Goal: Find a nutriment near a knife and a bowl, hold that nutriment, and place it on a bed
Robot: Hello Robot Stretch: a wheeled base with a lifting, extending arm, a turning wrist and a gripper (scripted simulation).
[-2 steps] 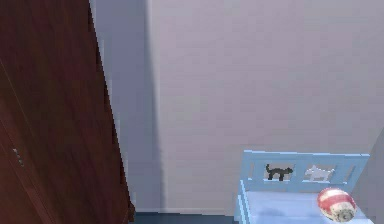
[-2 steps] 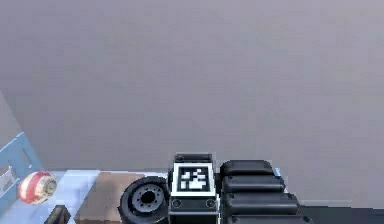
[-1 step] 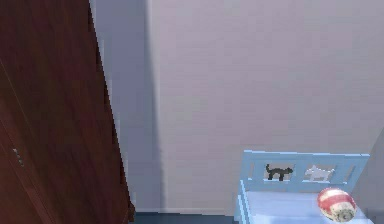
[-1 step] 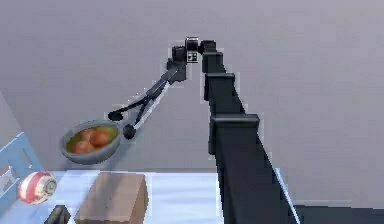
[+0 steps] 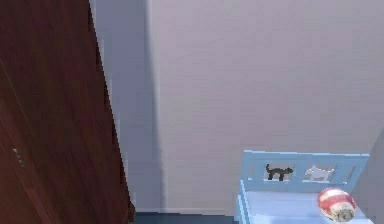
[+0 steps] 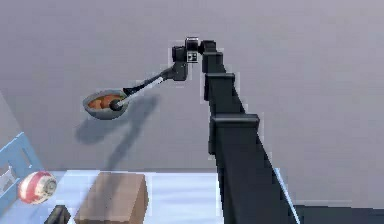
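Observation:
The dark arm (image 6: 235,130) reaches up the arm side view in front of a bare grey wall. At its far end my gripper (image 6: 122,98) holds a round grey dish-like thing with brown and orange food in it (image 6: 103,104), which hangs in the air well above the bed. The pale blue bed (image 6: 180,190) lies along that view's bottom edge. In the forward view the bed (image 5: 290,205) appears at the lower right, and its blue headboard (image 5: 300,165) carries small cat pictures.
A red and white ball (image 5: 336,203) rests on the bed, seen also as the ball (image 6: 35,187) at the arm side view's left. A brown box (image 6: 115,197) and a small dark thing (image 6: 57,213) lie on the bed. A dark wooden door (image 5: 50,120) stands at the forward view's left.

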